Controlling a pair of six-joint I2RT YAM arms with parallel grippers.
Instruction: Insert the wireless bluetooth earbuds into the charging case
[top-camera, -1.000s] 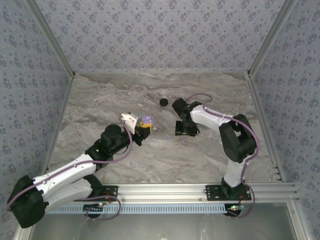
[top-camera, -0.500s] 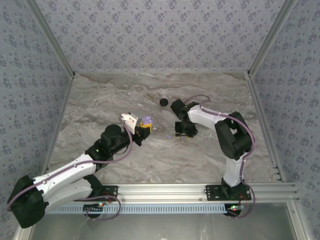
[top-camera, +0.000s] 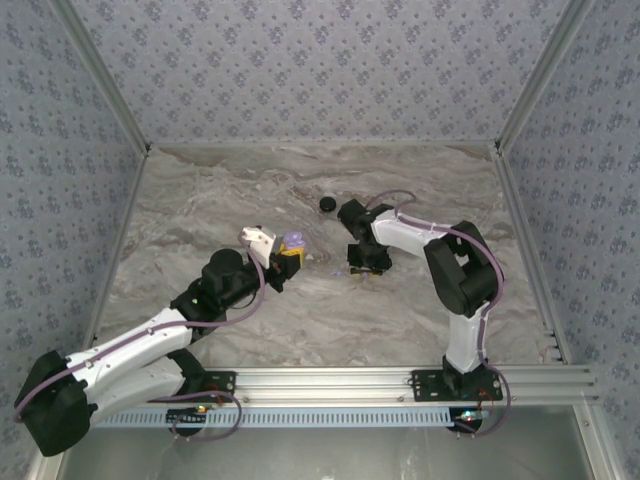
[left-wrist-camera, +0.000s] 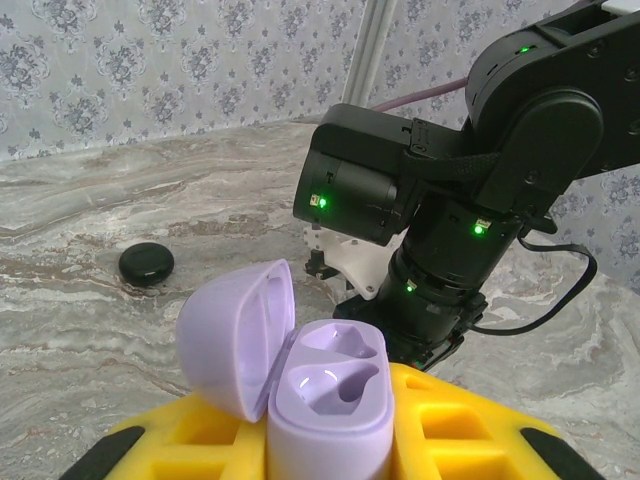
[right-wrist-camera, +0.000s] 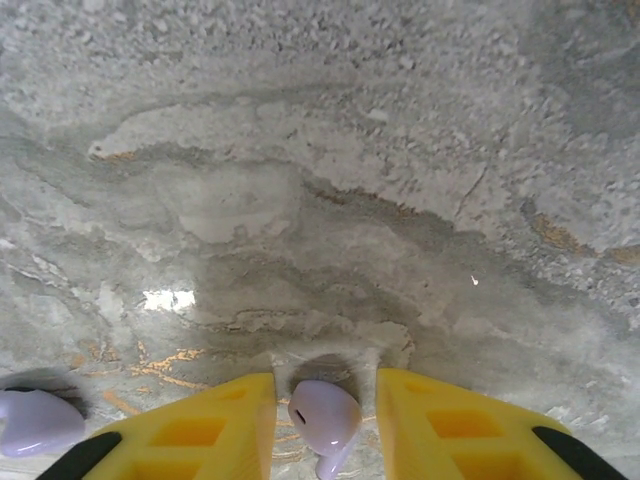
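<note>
One lilac earbud (right-wrist-camera: 325, 418) lies on the marble table (right-wrist-camera: 330, 150) directly between the two yellow fingers (right-wrist-camera: 205, 432) of the right claw (right-wrist-camera: 325, 380). Its rounded body faces the fingertips and its short stem points back toward the wrist. A thin strip of table shows on each side of the bud, so the jaws stand open around it and neither finger touches it. The second lilac earbud (right-wrist-camera: 35, 420) also rests on the table. It is outside the claw, beyond the left-hand finger in the wrist view and apart from the first.

The lilac charging case (left-wrist-camera: 330, 400) sits upright in the left claw (left-wrist-camera: 325, 445), gripped between its yellow fingers. The lid (left-wrist-camera: 235, 340) is swung open to the claw's left, and the two moulded wells face up. Just ahead of this claw stands the black wrist of the right arm (left-wrist-camera: 440, 190), green lights lit, pointing down at the table. From above, the two claws are near each other at mid-table, the case-holding one to the left of the one over the bud.

A black puck (left-wrist-camera: 146, 265) lies on the table ahead and to the left of the left claw, well apart from both claws
</note>
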